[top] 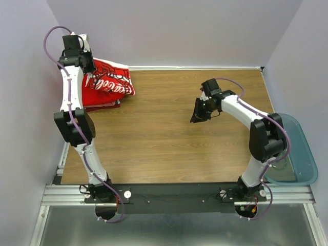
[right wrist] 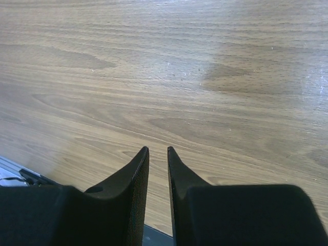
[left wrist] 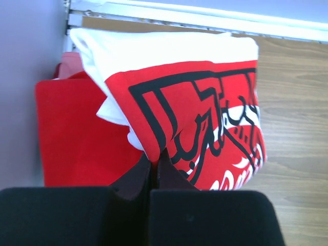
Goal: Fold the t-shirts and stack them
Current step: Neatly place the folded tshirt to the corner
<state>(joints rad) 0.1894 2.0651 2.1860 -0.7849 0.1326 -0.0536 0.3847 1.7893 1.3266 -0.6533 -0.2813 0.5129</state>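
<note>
table: wood-grain top (top: 169,138), pale lilac walls close on three sides
shirts: the white Coca-Cola tee (left wrist: 205,118) hangs from the left gripper over the plain red tee (left wrist: 72,138), far-left table corner
left gripper (left wrist: 154,166): fingers pressed together, tips at the printed tee's edge, pinching the cloth
right gripper (right wrist: 158,154): over bare mid-table wood, just a thin slit between fingers
blue tub (top: 300,154): off the table's right edge

Plain bright red t-shirt (left wrist: 72,133) under a white t-shirt (left wrist: 169,51) printed in red, black and white. Brown wood-grain table (top: 169,133); translucent blue-tinted tub (top: 302,154). White arms with black joints and purple cables.
</note>
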